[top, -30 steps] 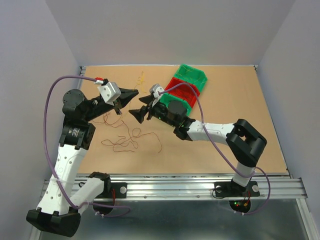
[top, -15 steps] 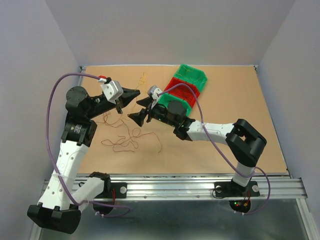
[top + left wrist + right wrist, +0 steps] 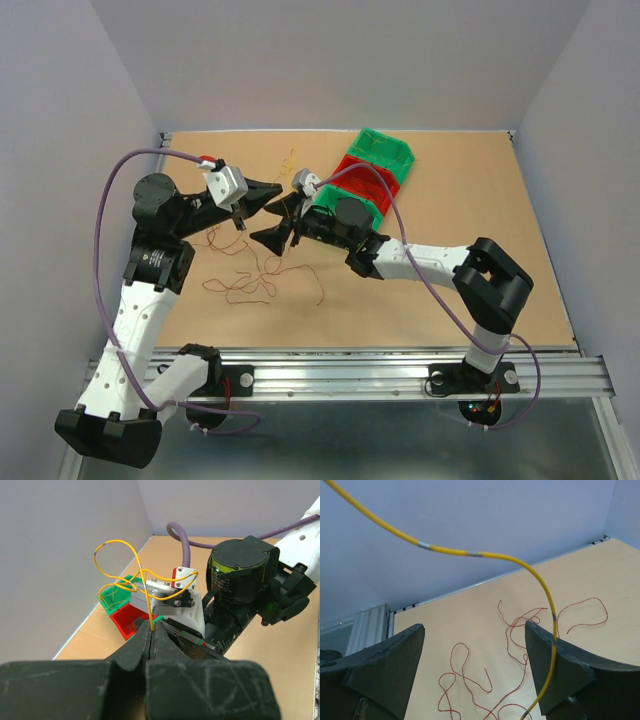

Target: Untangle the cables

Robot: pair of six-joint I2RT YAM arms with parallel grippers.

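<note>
Camera above: you see the left gripper point(image 3: 276, 189) and right gripper point(image 3: 274, 221) close together above the table point(image 3: 507, 228). The brown cables point(image 3: 250, 278) lie loose beneath, left of the bins point(image 3: 378, 160).
Camera on left wrist: your left gripper point(image 3: 152, 629) is pinched tight on the yellow cable point(image 3: 120, 544), which loops upward.
Camera on right wrist: your right gripper point(image 3: 475, 630) stands wide apart and grips nothing. The yellow cable point(image 3: 470, 554) crosses in front of one finger point(image 3: 560, 665), and the brown cables point(image 3: 515, 630) lie on the table below.

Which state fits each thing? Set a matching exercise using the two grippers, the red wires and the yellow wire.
Things:
1 left gripper
2 right gripper
3 red wires
4 yellow wire

States:
A lying on the table
B open
C lifted in the air
D shut on a wire

Pairs: 1-D, 2-B, 3-A, 4-C
</note>
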